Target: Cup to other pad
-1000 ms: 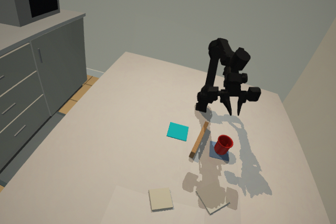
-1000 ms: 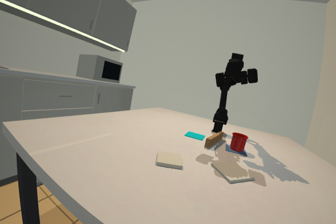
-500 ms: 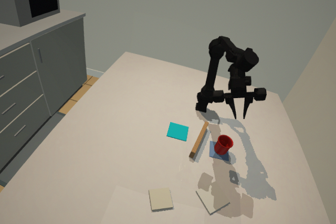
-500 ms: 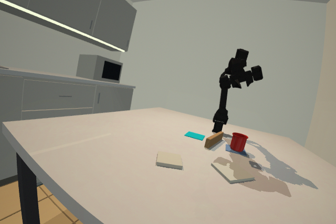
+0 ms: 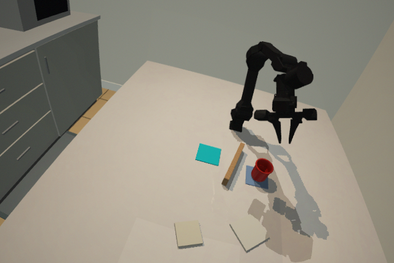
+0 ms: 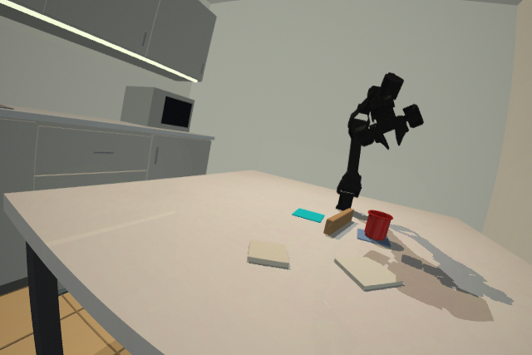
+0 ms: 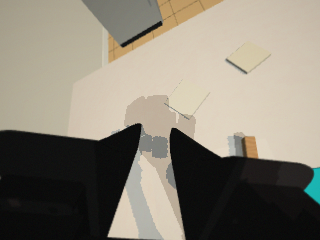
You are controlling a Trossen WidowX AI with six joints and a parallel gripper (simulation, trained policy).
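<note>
The red cup [image 5: 260,173] [image 6: 376,227] stands upright on the blue pad [image 5: 249,178] [image 6: 362,236]. Marbles cannot be made out inside it. The teal pad [image 5: 208,154] [image 6: 308,215] [image 7: 314,187] lies bare on the other side of a wooden bar; only its edge shows in the wrist view. My gripper [image 5: 285,142] [image 6: 393,145] [image 7: 155,130] hangs high above the table, behind the cup in the top view. Its fingers are partly open, with a narrow gap and nothing between them. The cup is not visible in the wrist view.
The wooden bar [image 5: 233,164] [image 6: 338,222] [image 7: 251,147] stands between the two pads. Two cream tiles, one squarish [image 5: 188,233] [image 6: 268,253] [image 7: 248,57] and one larger [image 5: 249,233] [image 6: 367,274] [image 7: 187,98], lie nearer the top and exterior views. A counter with a microwave [image 5: 47,2] is beyond the table's left side.
</note>
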